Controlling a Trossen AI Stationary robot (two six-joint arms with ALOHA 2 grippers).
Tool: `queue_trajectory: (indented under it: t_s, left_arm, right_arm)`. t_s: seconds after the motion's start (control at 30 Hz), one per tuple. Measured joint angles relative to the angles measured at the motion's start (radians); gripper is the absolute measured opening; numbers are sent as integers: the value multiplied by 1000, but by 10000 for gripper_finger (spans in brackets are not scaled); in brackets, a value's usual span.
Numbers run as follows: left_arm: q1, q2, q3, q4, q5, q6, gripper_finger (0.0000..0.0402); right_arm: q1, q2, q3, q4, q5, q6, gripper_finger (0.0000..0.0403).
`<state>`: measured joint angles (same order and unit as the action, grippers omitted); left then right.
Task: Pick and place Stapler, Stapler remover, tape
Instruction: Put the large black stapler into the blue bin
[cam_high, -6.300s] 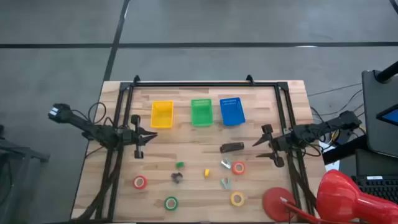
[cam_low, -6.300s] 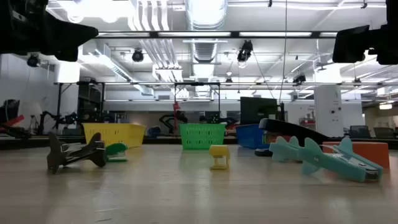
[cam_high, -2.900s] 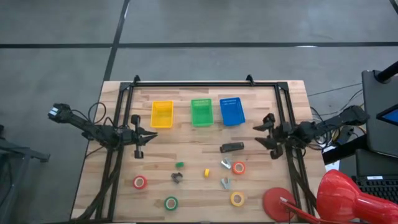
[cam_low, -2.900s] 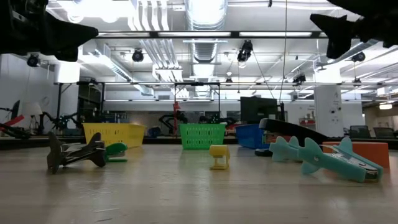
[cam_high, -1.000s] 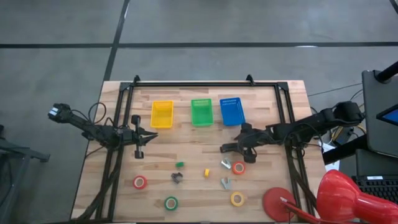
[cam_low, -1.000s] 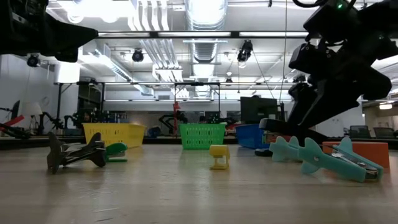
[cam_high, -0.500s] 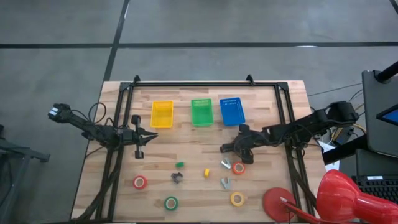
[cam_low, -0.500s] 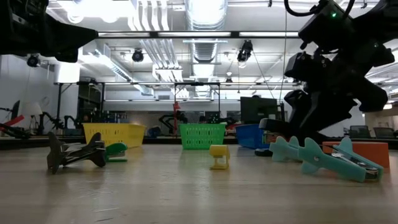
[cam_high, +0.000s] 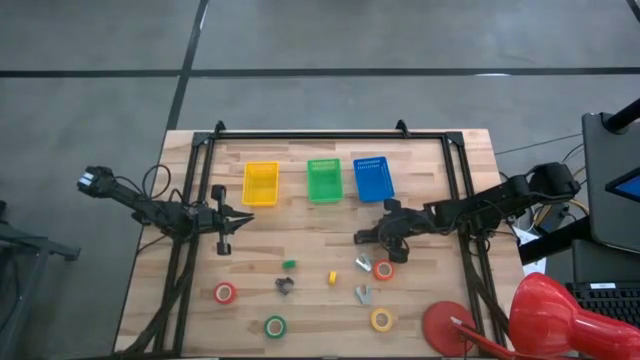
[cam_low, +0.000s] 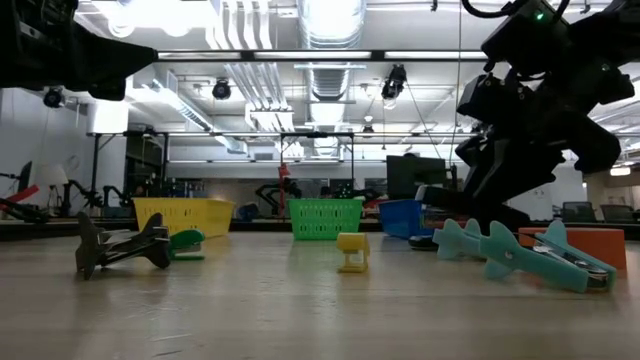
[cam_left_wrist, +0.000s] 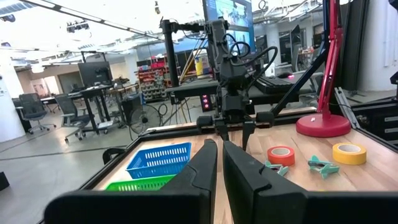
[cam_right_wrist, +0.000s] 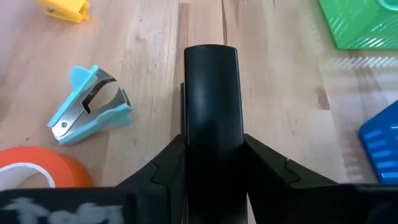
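My right gripper (cam_right_wrist: 211, 163) is down on the stapler (cam_right_wrist: 211, 93), fingers pinching its two long sides. The stapler lies flat on the table (cam_high: 300, 240), just in front of the blue basket (cam_high: 373, 178), long axis running straight ahead out of the jaws toward table centre. A teal staple remover (cam_right_wrist: 90, 106) and an orange-red tape roll (cam_right_wrist: 37, 168) lie just beside it. Left gripper (cam_high: 243, 219), fingers pressed together, waits well apart on the far side. I'd lift next.
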<state>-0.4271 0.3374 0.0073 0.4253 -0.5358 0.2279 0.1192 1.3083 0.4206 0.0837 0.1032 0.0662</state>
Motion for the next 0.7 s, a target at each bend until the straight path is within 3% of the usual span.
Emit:
queue_trajectory:
  t_s: [0.2,0.5,0.7]
  left_arm:
    - [0,0,0,0,0,0,30]
    - [0,0,0,0,0,0,30]
    - [0,0,0,0,0,0,30]
  right_arm:
    - [0,-19,0,5,2,1,137]
    - [-38,-121,0,10,41,45,125]
    - [-84,-207,25,3,124,137,137]
